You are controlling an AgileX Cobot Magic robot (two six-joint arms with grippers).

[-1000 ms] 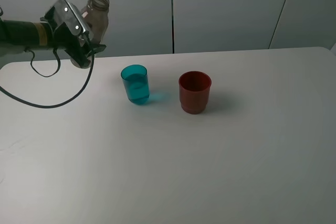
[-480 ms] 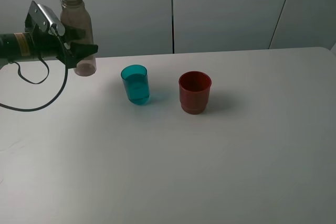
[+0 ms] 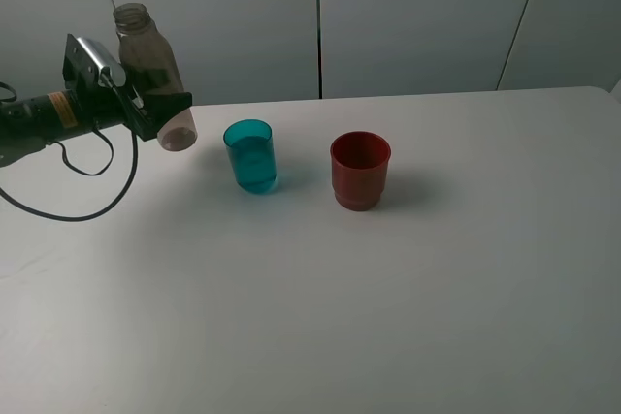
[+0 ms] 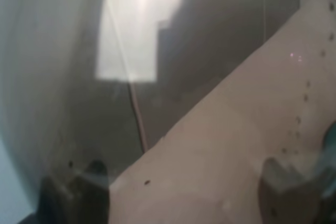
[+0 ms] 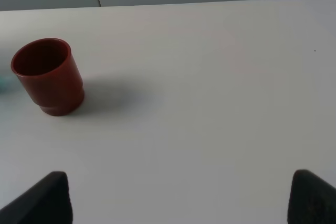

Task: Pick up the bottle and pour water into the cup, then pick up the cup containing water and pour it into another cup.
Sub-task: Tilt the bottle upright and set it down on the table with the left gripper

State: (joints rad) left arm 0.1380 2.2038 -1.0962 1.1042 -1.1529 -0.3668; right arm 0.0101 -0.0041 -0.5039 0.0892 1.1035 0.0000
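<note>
One translucent teal tumbler (image 3: 250, 155); squat opaque red cup (image 3: 360, 170); clear bottle (image 3: 144, 60).

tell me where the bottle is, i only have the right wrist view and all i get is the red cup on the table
observer: the bottle is clamped in the left gripper, at the far left of the high view.
operator: is it upright or tipped
observer: tipped, with its open neck leaning away from the teal cup and its base swung toward it.
operator: any water in that teal cup
observer: it looks so, a water line shows partway up its wall.
</note>
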